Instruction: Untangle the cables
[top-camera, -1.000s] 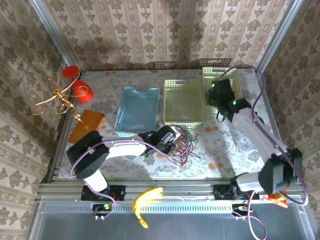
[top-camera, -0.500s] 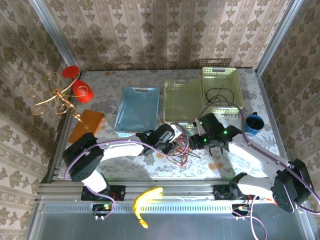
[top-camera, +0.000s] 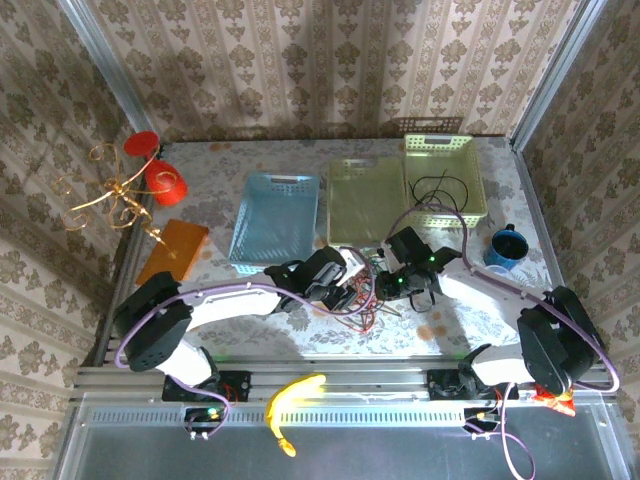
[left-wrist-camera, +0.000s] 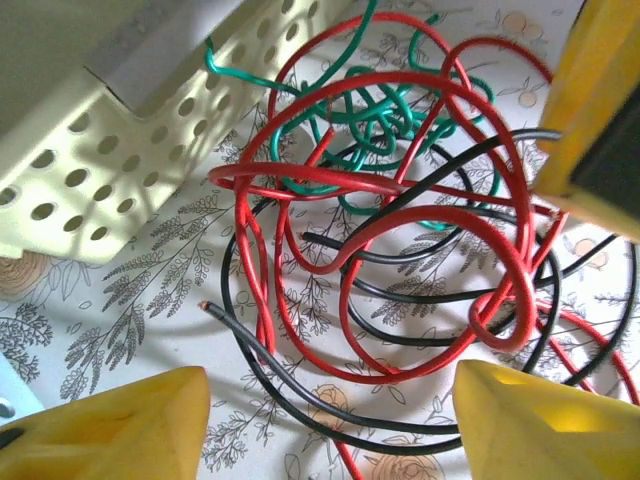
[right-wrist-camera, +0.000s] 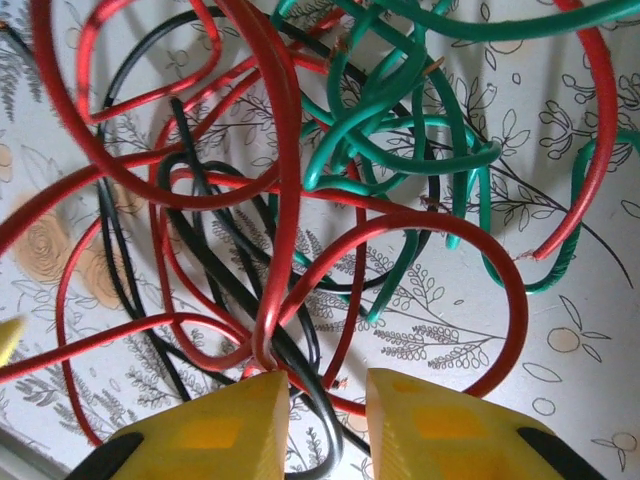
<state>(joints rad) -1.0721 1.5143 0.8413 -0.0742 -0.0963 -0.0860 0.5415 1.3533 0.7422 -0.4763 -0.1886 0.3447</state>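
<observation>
Whereas a second ago the right arm was stretched out over the far basket (top-camera: 445, 148), the overhead view now has the right gripper (top-camera: 397, 283) down at the right flank of the cables (top-camera: 368, 297), facing the left gripper (top-camera: 343, 288) on the other flank. A black wire (top-camera: 440, 190) lies alone in that basket, which suggests one strand is already out and the arm has come back for the next. From the left wrist, that gripper's fingers (left-wrist-camera: 120, 430) have spread and stand wide open, holding nothing. The knot lies on the table (left-wrist-camera: 150, 290) just ahead of and between them: the red cable (left-wrist-camera: 380, 218) loops over the black cable (left-wrist-camera: 300, 400), with the green cable (left-wrist-camera: 380, 110) bunched beyond, near the wall of the cream tray (left-wrist-camera: 90, 170) (the yellow block at upper right is a finger of the other gripper). From the right wrist, the fingers (right-wrist-camera: 430, 430) have drawn in to a narrow gap but do not meet. A red loop dips to the tip of one and black strands run down into the gap, so they sit around the wires without visibly pinching them; the green bunch lies farther off.
</observation>
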